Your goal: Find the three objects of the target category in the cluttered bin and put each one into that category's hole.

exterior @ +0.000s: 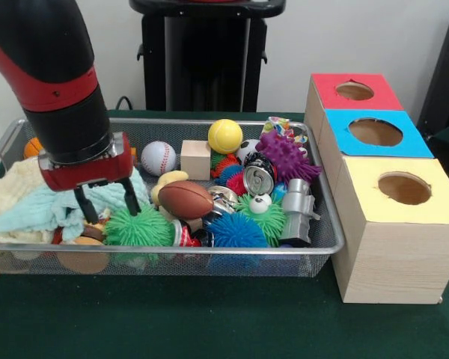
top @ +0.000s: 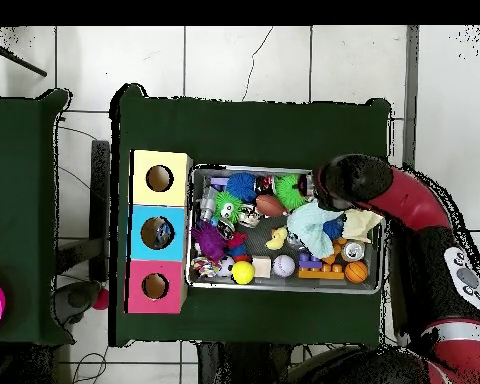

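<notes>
The wire mesh bin [exterior: 165,249] is full of toys and cloths; it also shows in the overhead view [top: 284,289]. The pale wooden box stands to the right of it in the front view, with the blue-panelled hole [exterior: 375,132] in the middle; in the overhead view this hole [top: 157,233] is left of the bin. My gripper [exterior: 106,203] is open and empty at the bin's left end, its fingertips [exterior: 83,210] just above a teal cloth [exterior: 49,212] and a green spiky ball [exterior: 138,227]. In the overhead view the arm [top: 356,182] hides the gripper.
In the bin lie a brown football [exterior: 185,199], a baseball [exterior: 158,157], a yellow ball [exterior: 224,135], a wooden block [exterior: 195,158], a purple spiky ball [exterior: 286,155], a can [exterior: 259,178], a blue spiky ball [exterior: 235,230] and a silver toy [exterior: 298,212]. The red hole [exterior: 354,90] and the yellow hole [exterior: 404,188] flank the blue one.
</notes>
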